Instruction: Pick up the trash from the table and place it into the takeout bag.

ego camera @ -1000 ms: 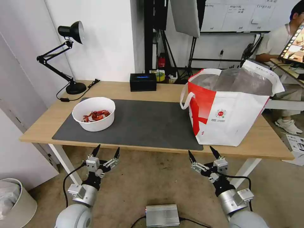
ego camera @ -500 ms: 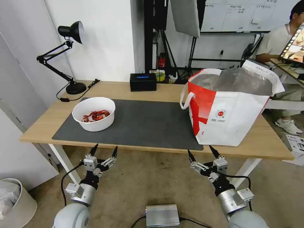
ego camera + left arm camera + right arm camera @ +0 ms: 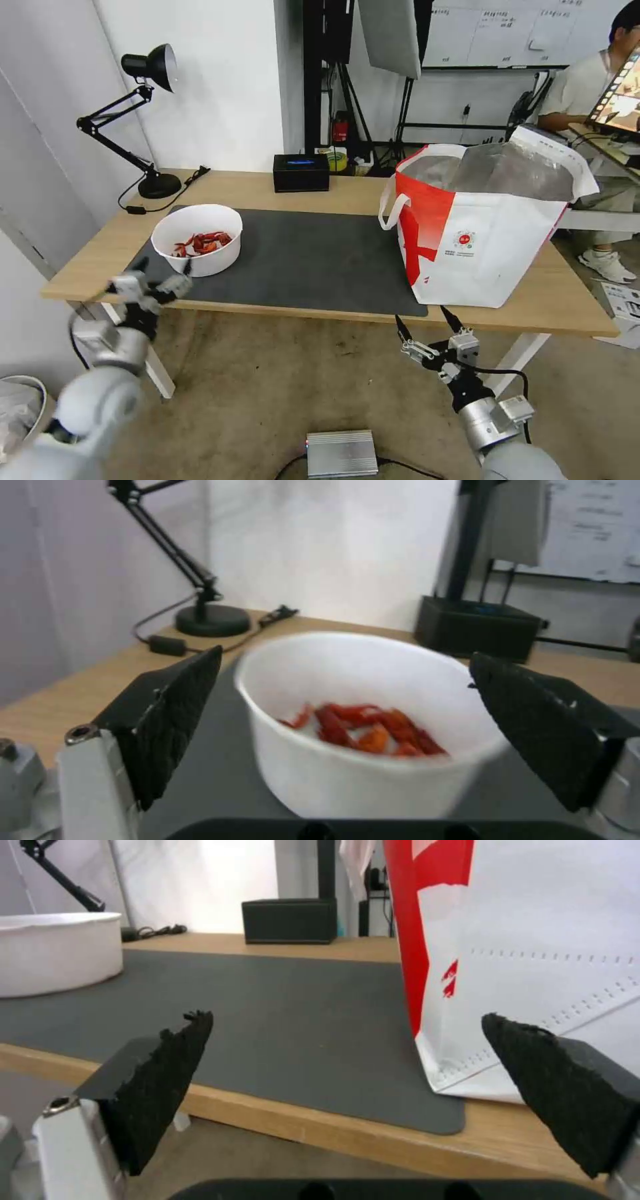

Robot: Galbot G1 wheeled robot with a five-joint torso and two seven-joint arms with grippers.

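Note:
A white round bowl of red shell scraps, the trash, sits on the left of the dark mat on the table. My left gripper is open at the table's front left edge, just in front of the bowl; the left wrist view shows the bowl between and beyond its black fingers. The takeout bag, white and red with foil lining, stands open at the right. My right gripper is held open just in front of the table's front edge, near the bag.
A black desk lamp stands at the back left and a black box at the back middle. A silver box lies on the floor and a white bin stands at the left. A person sits at the far right.
My left arm has swung up and to the left, from in front of the table's front edge to the front left edge by the bowl. The right arm has stayed put.

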